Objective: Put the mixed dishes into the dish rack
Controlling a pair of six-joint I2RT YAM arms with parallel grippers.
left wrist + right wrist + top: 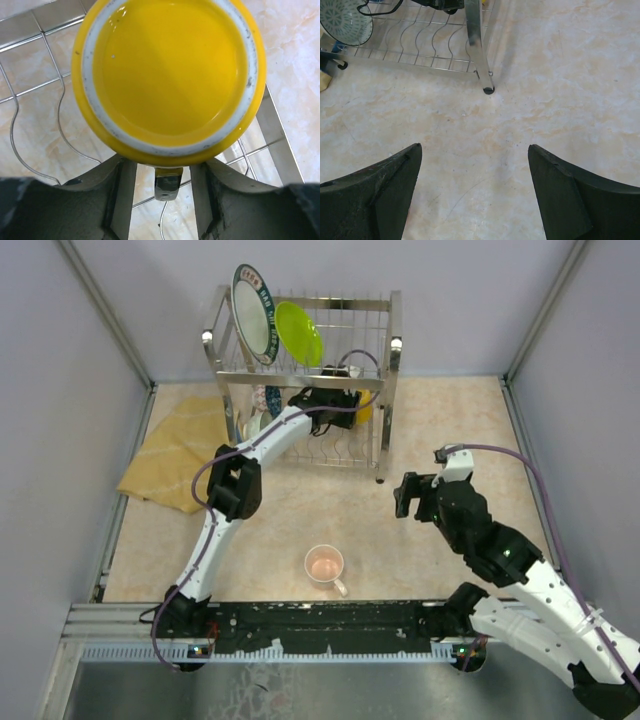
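Observation:
The dish rack (385, 360) stands at the back of the table. The white plate with a dark rim (252, 315) and the lime-green plate (298, 332) stand upright in its top tier. The yellow mug (170, 75) sits mouth-down on the lower wire shelf, partly hidden in the top view (365, 412). My left gripper (162, 170) is open, and the mug's handle (168, 182) lies between its fingers with gaps on both sides. The blue patterned bowl (345, 20) stands on the lower shelf's left part. The pale pink mug (324, 564) stands on the table near the front. My right gripper (475, 155) is open and empty over bare table.
A yellow patterned cloth (175, 455) lies left of the rack. The rack's front right post foot (488, 90) stands ahead of my right gripper. Grey walls close in the table on the left, right and back.

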